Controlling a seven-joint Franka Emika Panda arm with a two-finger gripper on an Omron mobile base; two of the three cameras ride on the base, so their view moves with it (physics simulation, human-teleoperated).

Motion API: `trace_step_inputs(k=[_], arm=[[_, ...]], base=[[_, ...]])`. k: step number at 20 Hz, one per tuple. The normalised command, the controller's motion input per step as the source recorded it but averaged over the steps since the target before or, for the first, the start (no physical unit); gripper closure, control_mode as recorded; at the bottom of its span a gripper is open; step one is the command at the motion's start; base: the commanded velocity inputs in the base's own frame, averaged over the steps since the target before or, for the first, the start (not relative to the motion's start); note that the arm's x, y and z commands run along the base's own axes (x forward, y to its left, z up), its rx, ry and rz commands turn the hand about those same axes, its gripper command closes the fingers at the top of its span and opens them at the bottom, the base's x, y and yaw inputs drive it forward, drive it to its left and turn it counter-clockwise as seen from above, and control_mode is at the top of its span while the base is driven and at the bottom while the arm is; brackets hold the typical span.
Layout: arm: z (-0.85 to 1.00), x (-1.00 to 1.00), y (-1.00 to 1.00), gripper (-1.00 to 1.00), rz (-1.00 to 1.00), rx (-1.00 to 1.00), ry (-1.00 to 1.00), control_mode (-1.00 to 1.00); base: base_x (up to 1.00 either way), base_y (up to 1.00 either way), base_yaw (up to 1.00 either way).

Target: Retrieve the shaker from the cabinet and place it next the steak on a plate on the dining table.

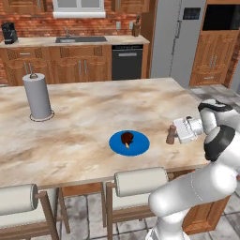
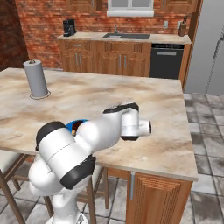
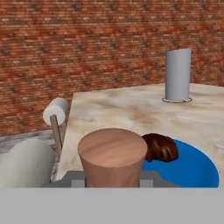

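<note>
Nearest to us, two grey cushioned stools [image 1: 140, 182] stand tucked against the near edge of the dining table [image 1: 84, 112]. Just above that edge, toward the right, our gripper [image 1: 174, 133] reaches leftward over the marbled top and is closed on the shaker [image 1: 171, 135], the small reddish-brown cylinder standing upright between its fingers. In the hand view the shaker [image 3: 113, 156] sits right at the bottom centre, with the grey finger pads [image 3: 148, 178] pressed to either side of it. We cannot tell whether its base touches the stone or hangs just over it.

Just left of the shaker lies the bright blue plate [image 1: 138, 147], flat on the table near the near edge, with the dark brown steak [image 1: 127, 138] resting on its middle. From the hand view the steak [image 3: 160, 148] is just beyond the shaker, on the plate [image 3: 197, 168].

Farther off, toward the far left of the table, the grey paper towel roll [image 1: 37, 97] stands upright, well apart from the plate. Beyond the table we see the wooden cabinets [image 1: 56, 65], the sink [image 1: 80, 40], the black dishwasher [image 1: 127, 62] and the brick wall [image 2: 43, 17].
</note>
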Motion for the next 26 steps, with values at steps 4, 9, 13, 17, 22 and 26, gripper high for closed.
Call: trace_step_inputs(k=[4,9,13,17,22,26], arm=[[-0.17,0.14,0.03,1.00,0.02,0.03,0.00,-1.00],[-0.20,0.15,0.09,1.00,0.01,0.01,0.00,-1.00],[-0.19,0.20,0.06,1.00,0.00,0.00,0.00,-1.00],[-0.12,0.24,0.04,1.00,0.00,0.00,0.00,-1.00],[-0.14,0.35,0.01,1.00,0.00,0.00,0.00,-1.00],[-0.25,0.26,0.07,1.00,0.00,0.00,0.00,-1.00]], base=[[0.00,0.00,0.00],[0.00,0.00,0.00],[0.00,0.00,0.00],[0.00,0.00,0.00],[0.00,0.00,0.00],[0.00,0.00,0.00]])
